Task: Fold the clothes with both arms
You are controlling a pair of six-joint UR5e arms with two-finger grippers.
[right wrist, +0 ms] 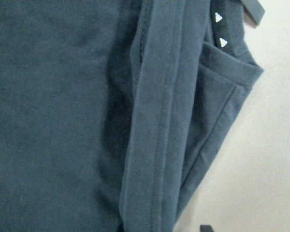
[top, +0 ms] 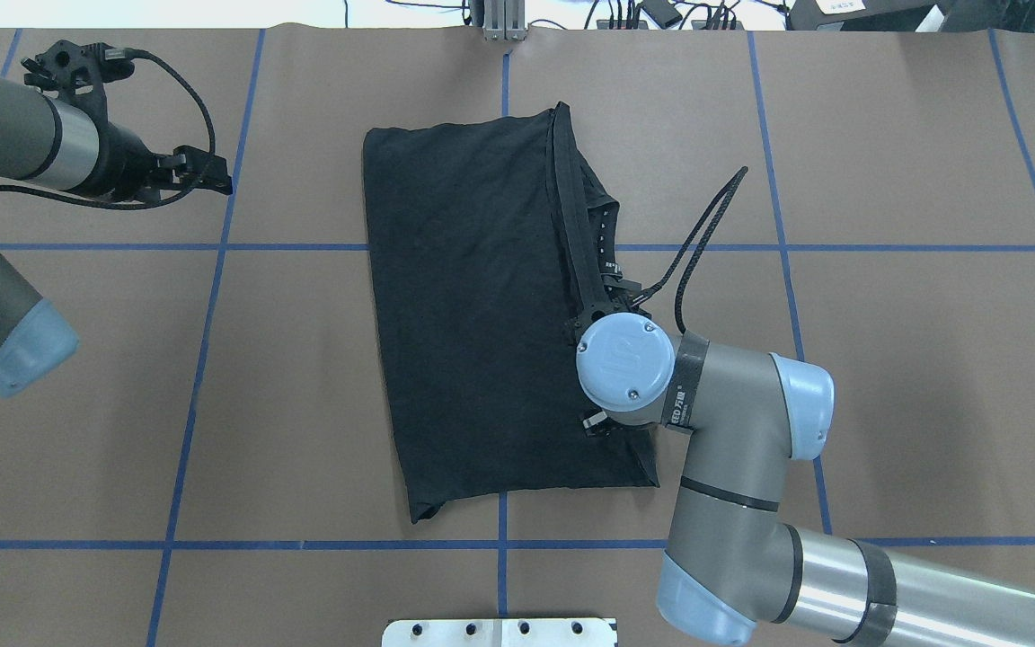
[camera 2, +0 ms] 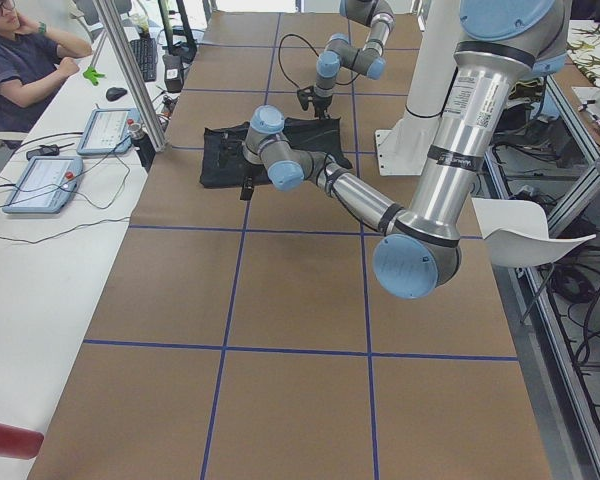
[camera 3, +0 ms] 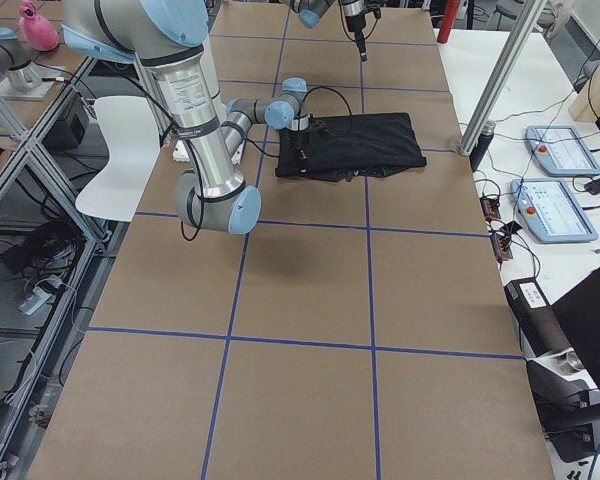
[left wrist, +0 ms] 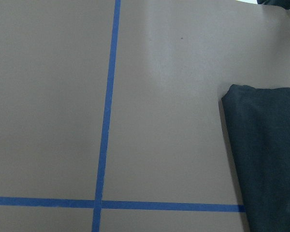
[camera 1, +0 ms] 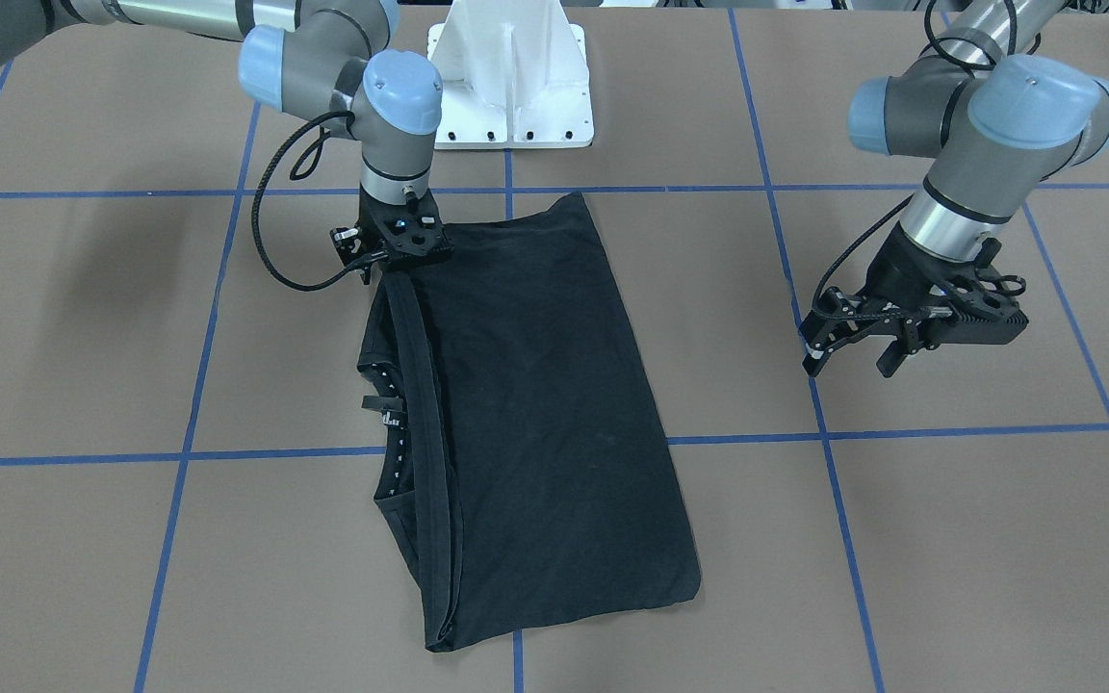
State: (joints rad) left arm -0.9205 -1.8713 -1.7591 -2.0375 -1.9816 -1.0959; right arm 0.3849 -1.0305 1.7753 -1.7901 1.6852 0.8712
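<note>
The black T-shirt lies mid-worktop, already doubled into a long strip. Its long axis runs straight away from the robot's base toward the far edge. The hem and collar layers are stacked along the strip's right-hand long edge.

The right end effector is down on that right edge, toward the end nearer the base, so the cloth stretches away from it forward and to its left. The wrist hides its fingertips from above, but it is still part open and does not yet pinch the shirt.

The left end effector hangs with its fingers spread and empty, well off the strip's left edge. The shirt lies to its right, with only a corner showing in the wrist view.

The right arm is clearly the nearer one. A crosswise fold would probably need the left arm brought in to the opposite long edge.
</note>
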